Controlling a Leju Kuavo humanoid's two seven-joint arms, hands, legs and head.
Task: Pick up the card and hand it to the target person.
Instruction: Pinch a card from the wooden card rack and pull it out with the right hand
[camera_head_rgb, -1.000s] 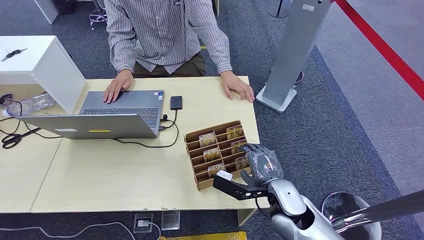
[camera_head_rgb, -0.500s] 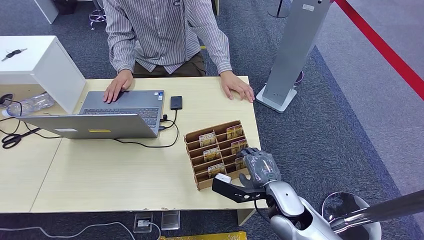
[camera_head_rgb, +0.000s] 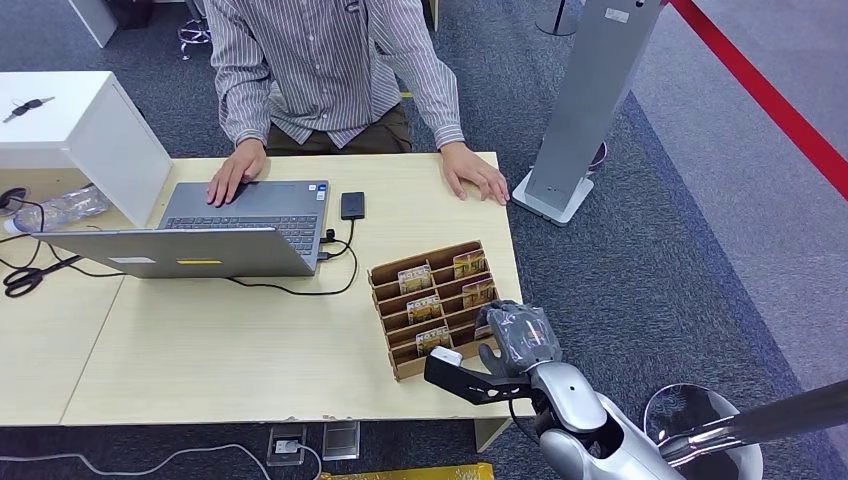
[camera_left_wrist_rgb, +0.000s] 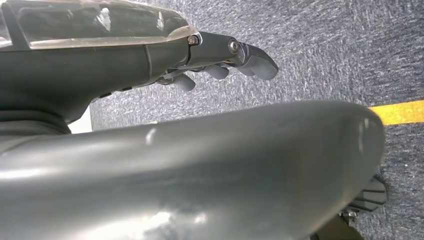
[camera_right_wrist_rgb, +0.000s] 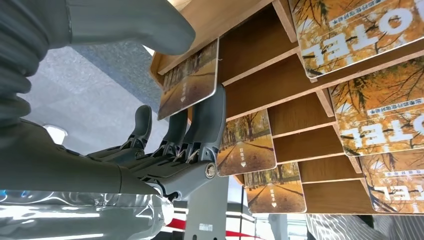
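Card: the autumn-print plastic card (camera_right_wrist_rgb: 191, 80) stands in the edge slot of the stepped brown cardboard card rack (camera_head_rgb: 395, 350), at the near right corner of the pale wooden bench (camera_head_rgb: 200, 350); other cards of the same print sit in the slots beside it.
Why it stands so: the rack tilts each card up with its top edge free, so fingers can get on both faces.
Right hand: the silver right hand (camera_head_rgb: 515, 335) is at the rack's right end. Its thick grey thumb (camera_right_wrist_rgb: 125, 22) stands clear of the card and its dark fingers (camera_right_wrist_rgb: 212, 117) press the back face, so it does not yet pinch the card, which is not yet lifted out.
Left hand: the left hand (camera_left_wrist_rgb: 220, 60) hangs over grey carpet, fingers curled in loosely and holding nothing.
Target person: the person in a striped shirt (camera_head_rgb: 330, 60) sits across the bench, hand (camera_head_rgb: 478, 175) flat near the far edge, probably within reach for the handover.
Views: the head view hides the gap between thumb and card behind the hand's back; the right wrist view shows it.
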